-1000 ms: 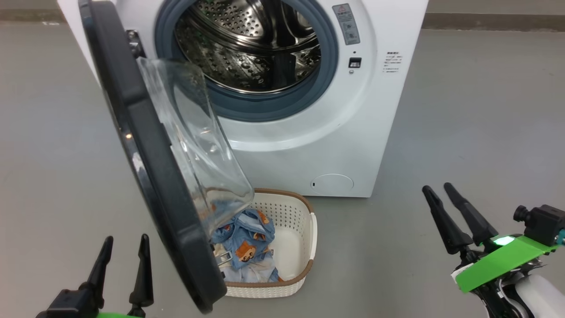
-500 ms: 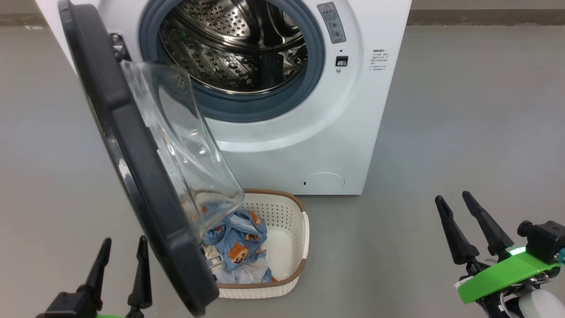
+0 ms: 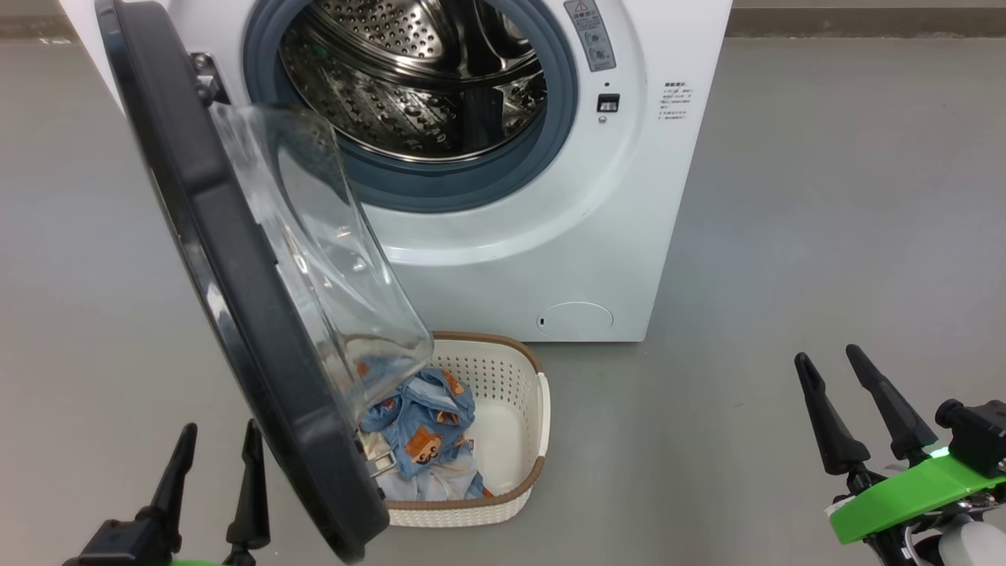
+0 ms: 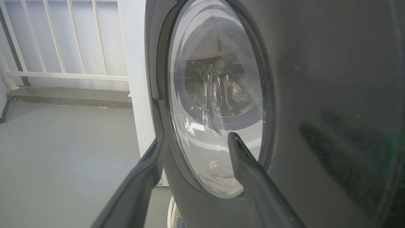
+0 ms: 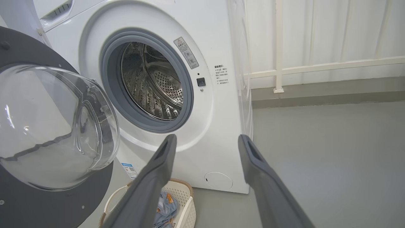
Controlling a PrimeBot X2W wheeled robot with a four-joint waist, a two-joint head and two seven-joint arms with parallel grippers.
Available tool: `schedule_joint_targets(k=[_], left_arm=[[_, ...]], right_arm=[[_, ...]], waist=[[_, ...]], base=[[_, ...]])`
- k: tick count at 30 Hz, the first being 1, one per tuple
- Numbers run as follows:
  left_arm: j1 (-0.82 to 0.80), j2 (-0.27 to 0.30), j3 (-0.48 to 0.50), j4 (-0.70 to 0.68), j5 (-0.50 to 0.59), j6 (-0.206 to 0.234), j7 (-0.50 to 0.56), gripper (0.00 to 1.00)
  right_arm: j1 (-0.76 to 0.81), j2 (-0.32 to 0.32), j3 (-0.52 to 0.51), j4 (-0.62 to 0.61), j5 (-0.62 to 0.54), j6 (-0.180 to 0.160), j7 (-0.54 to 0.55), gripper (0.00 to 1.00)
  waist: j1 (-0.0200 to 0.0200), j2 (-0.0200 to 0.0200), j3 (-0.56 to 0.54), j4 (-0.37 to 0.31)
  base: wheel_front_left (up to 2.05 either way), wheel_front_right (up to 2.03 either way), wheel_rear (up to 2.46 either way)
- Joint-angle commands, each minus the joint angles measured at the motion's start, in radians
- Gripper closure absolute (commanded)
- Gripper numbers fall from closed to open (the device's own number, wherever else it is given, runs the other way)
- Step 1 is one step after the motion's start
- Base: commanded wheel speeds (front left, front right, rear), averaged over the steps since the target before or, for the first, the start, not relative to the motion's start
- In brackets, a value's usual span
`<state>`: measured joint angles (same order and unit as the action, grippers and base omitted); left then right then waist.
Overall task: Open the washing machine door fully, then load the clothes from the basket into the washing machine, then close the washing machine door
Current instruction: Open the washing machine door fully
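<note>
1. The washing machine [image 3: 550,236] is a white, smooth-sided box with a round opening in its front. A grey rubber ring [image 3: 471,185] lines the opening, and behind it is a shiny steel drum [image 3: 409,86] dotted with holes. A round flap [image 3: 576,318] sits low on the front.
2. The door [image 3: 236,314] is hinged at the machine's left and swung out towards the robot, so the head view sees it nearly edge-on. It is a thick, glossy black ring, and its clear glass bowl bulges back towards the opening.
3. The basket [image 3: 511,503] stands on the grey floor just in front of the machine, below the opening. It is cream plastic with rows of small holes, a brown rim and rounded corners. The door's lower edge hangs over its left side.
4. The right gripper [image 3: 827,354] is well out from the machine's right front corner, above bare floor. Its long dark tapered fingers are spread wide, holding and touching nothing.
5. The left gripper [image 3: 220,427] is close against the door's outer face, on the side away from the machine. Its fingers are also spread wide and hold nothing — whether a fingertip touches the door, I cannot tell.
6. The clothes [image 3: 424,424] lie crumpled in the basket's left half. They are soft light-blue cloth printed with orange-brown bears, with pale pieces beneath.
</note>
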<state>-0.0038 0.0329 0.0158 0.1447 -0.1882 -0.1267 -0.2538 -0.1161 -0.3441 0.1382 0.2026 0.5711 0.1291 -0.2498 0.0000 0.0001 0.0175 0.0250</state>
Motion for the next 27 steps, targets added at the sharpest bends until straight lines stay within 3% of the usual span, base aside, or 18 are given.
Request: schedule_joint_targets(k=[1,27], left_arm=[[-0.022,0.017,0.031,-0.028,-0.004,0.006,-0.008,0.0],[-0.028,0.017,0.031,-0.03,0.0,0.009,-0.008,0.0]], right_arm=[[0.002,-0.013,0.005,-0.02,-0.007,0.002,-0.012,0.0],[-0.002,-0.013,0.002,-0.012,-0.029,0.002,-0.012,0.0]], waist=[[0.0,-0.0001,0.0,0.001],[0.0,-0.0001,0.004,0.01]], base=[[0.0,0.0,0.0],[0.0,0.0,0.0]])
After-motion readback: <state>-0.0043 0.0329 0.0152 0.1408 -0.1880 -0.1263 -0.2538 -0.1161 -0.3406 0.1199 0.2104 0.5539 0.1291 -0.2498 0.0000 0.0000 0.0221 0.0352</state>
